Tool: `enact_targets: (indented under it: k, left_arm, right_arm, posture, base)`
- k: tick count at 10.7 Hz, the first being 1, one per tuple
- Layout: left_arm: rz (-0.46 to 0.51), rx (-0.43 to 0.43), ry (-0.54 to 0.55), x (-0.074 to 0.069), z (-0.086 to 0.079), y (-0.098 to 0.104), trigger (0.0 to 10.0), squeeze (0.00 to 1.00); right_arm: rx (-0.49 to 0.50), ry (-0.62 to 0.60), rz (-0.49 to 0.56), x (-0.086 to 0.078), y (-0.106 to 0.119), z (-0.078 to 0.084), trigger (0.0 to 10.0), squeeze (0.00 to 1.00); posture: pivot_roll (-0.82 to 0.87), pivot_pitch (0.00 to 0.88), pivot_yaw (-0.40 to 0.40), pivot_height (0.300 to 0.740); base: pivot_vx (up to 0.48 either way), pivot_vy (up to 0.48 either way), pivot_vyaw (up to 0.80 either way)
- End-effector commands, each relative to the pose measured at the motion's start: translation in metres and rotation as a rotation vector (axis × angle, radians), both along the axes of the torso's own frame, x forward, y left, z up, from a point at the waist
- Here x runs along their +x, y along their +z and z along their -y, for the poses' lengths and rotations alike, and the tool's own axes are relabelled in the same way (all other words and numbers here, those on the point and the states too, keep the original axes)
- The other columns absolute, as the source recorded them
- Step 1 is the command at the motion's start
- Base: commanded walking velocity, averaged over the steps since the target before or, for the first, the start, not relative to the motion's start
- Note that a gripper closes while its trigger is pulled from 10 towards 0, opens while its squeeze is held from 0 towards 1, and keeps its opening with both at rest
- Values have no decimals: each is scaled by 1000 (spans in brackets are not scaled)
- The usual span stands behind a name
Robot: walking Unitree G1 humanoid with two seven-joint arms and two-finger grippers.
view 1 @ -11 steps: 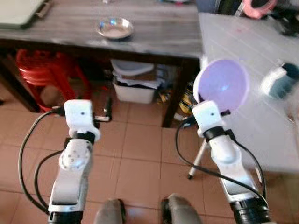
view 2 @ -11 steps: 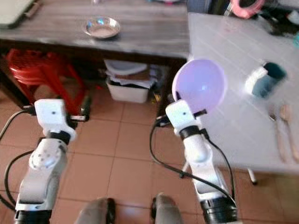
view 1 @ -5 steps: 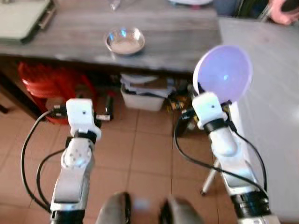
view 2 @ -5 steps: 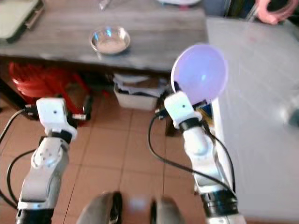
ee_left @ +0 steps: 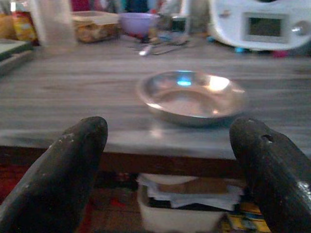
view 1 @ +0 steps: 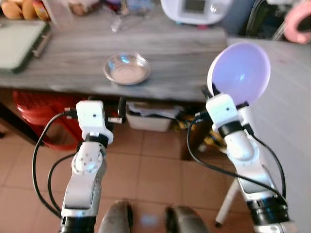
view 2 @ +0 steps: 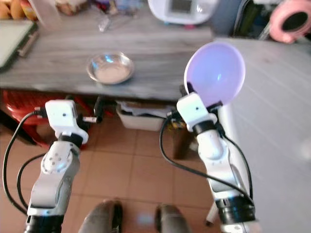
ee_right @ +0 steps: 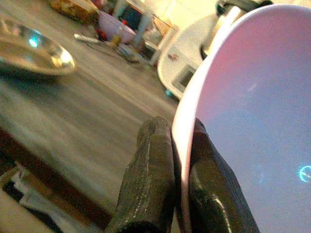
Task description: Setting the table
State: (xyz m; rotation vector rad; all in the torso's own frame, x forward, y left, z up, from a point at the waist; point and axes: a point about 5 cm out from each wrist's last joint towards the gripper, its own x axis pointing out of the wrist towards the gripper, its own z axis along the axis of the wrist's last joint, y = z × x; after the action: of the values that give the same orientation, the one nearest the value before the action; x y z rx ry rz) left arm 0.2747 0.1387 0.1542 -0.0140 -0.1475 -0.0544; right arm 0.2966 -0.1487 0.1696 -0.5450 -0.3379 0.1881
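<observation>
Now you have one steel bowl (view 1: 127, 69) on the grey desk (view 1: 73, 73) at 11 o'clock; your left gripper (ee_left: 170, 160) gapes wide, empty, while your right gripper (ee_right: 167, 160) pinches one purple bowl (view 1: 239, 73) upright at 1 o'clock.

No text, label, brand or number can be read on anything here.

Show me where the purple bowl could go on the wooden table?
Bare wood lies to the right of the metal dish, before the white appliance, and between the dish and the green tray. The back edge is crowded with clutter. The right hand holds the purple bowl.
</observation>
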Motion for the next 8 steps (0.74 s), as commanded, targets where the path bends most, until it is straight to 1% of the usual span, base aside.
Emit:
enact_targets:
  k: [1,3,5,6,7,8]
  left_arm:
    - [0,16,27,-1,-6,0,10000,0]
    - [20,14,22,0,-4,5,10000,0]
    - [28,12,15,0,-2,7,10000,0]
    - [21,-3,19,-1,-3,6,10000,0]
    - [6,-25,32,-2,-5,5,10000,0]
    - [2,-22,37,-2,-6,4,10000,0]
  right_arm:
    - [-8,33,22,0,4,-7,10000,0]
    - [-36,42,61,5,13,-7,10000,0]
    - [-41,36,82,11,19,-4,10000,0]
    - [-45,38,90,12,20,-4,10000,0]
    - [-67,53,106,12,22,-4,10000,0]
    - [-78,63,116,13,24,-5,10000,0]
  posture:
    - [-29,190,-9,740]
    - [-26,191,-6,740]
    - [-25,193,-6,740]
    - [-21,196,-6,740]
    - [-21,196,-6,740]
    - [-23,197,-7,740]
  base:
    - [341,337,0]
    - [351,326,0]
    - [366,309,0]
    - [368,307,0]
    - [266,401,0]
    - [0,446,0]
